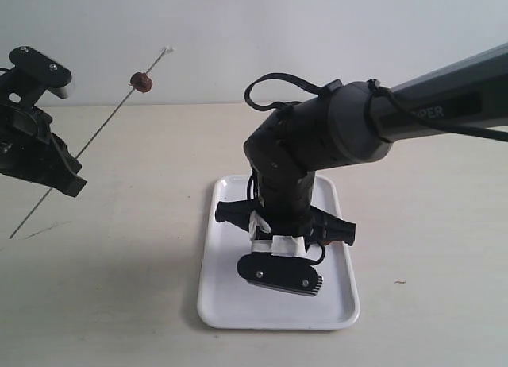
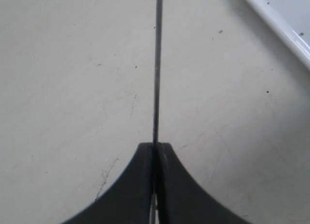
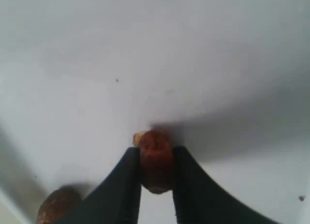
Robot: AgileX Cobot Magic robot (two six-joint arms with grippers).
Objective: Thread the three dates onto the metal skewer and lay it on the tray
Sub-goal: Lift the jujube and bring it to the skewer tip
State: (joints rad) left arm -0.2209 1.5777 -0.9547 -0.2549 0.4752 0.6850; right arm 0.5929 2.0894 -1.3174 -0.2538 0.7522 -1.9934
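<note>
My left gripper is shut on the thin metal skewer, holding it slanted in the air at the left; the rod runs straight out from the jaws. One date is threaded near the skewer's upper end. My right gripper reaches down into the white tray and is shut on a second date, pinched between both fingers just above the tray floor. A third date lies on the tray beside that gripper. In the exterior view the right arm hides both tray dates.
The tray's rim shows at the corner of the left wrist view. A small brown crumb lies on the table right of the tray. The pale tabletop stretches between the two arms.
</note>
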